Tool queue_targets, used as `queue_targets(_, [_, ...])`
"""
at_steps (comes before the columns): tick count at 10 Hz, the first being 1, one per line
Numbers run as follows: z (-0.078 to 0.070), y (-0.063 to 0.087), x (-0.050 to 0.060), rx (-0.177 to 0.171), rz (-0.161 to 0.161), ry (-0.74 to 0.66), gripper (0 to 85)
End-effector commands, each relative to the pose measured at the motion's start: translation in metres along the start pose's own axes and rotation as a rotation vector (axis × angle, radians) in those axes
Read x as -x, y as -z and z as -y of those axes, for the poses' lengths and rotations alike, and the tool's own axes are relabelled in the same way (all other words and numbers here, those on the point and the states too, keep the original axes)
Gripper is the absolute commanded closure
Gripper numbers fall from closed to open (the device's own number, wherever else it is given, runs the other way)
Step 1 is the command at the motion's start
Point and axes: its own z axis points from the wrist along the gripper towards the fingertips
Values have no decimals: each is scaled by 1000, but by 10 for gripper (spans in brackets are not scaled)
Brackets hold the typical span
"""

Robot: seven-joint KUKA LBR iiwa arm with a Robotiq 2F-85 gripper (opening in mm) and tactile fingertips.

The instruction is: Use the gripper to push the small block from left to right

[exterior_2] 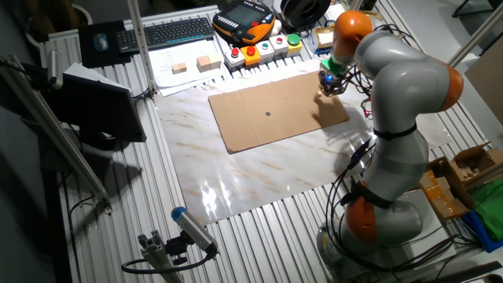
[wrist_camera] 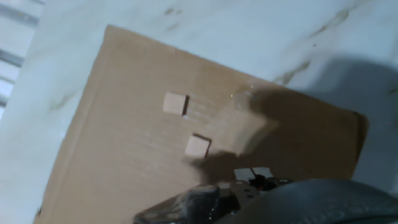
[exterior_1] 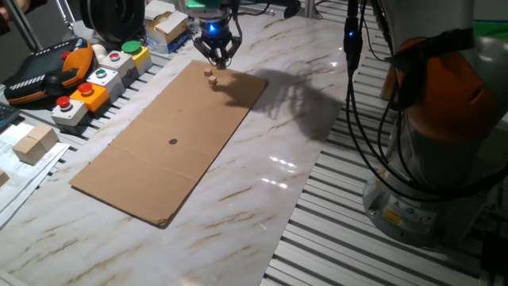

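Two small tan wooden blocks [exterior_1: 209, 72] [exterior_1: 213, 80] lie close together near the far corner of a brown cardboard sheet [exterior_1: 175, 143] on the marble table. In the hand view they show as one square [wrist_camera: 175, 103] and another [wrist_camera: 198, 145] on the cardboard [wrist_camera: 112, 155]. My gripper [exterior_1: 220, 62], black with a blue light and a green fitting, hangs just above and slightly right of the blocks. Its thin fingers meet at the tips and hold nothing. It also shows in the other fixed view [exterior_2: 330, 85] over the sheet's corner.
Button boxes [exterior_1: 95, 83] and an orange teach pendant [exterior_1: 48, 67] line the table's left side. Larger wooden blocks [exterior_1: 33, 143] lie on paper there. The arm's base [exterior_1: 444, 159] and its cables [exterior_1: 357, 95] stand at the right. A keyboard [exterior_2: 173, 31] lies beyond.
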Motion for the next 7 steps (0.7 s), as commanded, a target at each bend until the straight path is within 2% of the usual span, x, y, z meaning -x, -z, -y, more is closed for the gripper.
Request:
queue_targets(1, [0, -5, 3, 3, 9, -20, 843])
queue_targets(4, [-2, -12, 16, 7, 3, -51, 843])
queue_targets(7, [-4, -18, 24, 18, 1, -68, 843])
